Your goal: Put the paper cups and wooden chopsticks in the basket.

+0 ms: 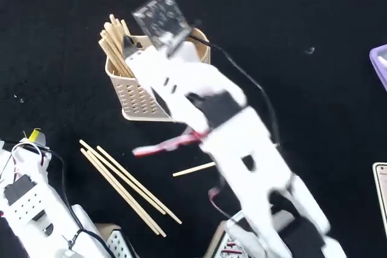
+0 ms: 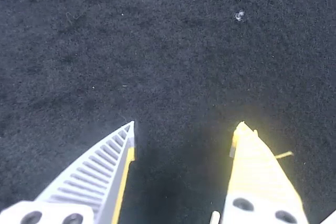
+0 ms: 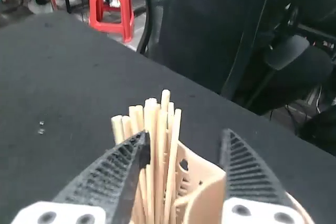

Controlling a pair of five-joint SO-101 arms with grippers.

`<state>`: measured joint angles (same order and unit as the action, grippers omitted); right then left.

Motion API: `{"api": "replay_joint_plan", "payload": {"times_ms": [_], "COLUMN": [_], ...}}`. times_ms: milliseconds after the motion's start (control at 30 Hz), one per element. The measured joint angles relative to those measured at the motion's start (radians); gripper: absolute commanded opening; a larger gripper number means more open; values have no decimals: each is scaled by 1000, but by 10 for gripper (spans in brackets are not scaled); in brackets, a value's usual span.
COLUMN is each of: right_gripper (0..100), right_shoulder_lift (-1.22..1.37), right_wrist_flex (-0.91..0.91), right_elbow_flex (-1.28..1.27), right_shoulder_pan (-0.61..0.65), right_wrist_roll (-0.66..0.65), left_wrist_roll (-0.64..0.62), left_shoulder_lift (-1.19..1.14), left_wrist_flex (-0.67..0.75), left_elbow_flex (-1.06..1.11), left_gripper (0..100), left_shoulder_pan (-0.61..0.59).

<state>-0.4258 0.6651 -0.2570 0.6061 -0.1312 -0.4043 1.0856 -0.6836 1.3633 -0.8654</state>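
Your right pincer [image 3: 186, 135] hung released and empty just above the basket [image 1: 136, 104], where a bundle of wooden chopsticks [image 1: 113, 43] leaned in one corner. Several loose chopsticks [image 1: 124, 182] lay on the surface [image 1: 326, 119] in front of the basket. Your left pincer [image 2: 186, 125], also released, hovered over bare cloth. As I judged it, dropping the right pincer lower risked snagging the bundle's tips, tipping the basket or flicking sticks out.

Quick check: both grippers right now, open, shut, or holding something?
Left gripper: open, empty.
Right gripper: open, empty, above the basket.
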Motion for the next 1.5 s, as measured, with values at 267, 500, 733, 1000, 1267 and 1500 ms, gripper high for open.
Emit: {"api": "replay_joint_plan", "payload": {"times_ms": [267, 500, 733, 1000, 1267, 1500], "right_gripper": [164, 222, 218, 214, 196, 199], "right_shoulder_lift": [-445, -537, -545, -545, -545, -545], "right_wrist_flex": [580, 750, 425, 288, 284, 284], "right_elbow_flex": [-94, -621, -1043, -1137, -1137, -1137], "right_shoulder_pan": [2, -84, -264, -281, -281, -281], "right_wrist_roll": [-72, -514, -919, -1013, -1105, -1111], "left_wrist_roll": [21, 21, 21, 21, 21, 21], "left_shoulder_lift": [0, 0, 0, 0, 0, 0], "left_wrist_flex": [0, 0, 0, 0, 0, 0], "left_elbow_flex": [0, 0, 0, 0, 0, 0], "left_gripper": [292, 292, 292, 292, 292, 292], "left_shoulder_pan": [0, 23, 23, 23, 23, 23]}}
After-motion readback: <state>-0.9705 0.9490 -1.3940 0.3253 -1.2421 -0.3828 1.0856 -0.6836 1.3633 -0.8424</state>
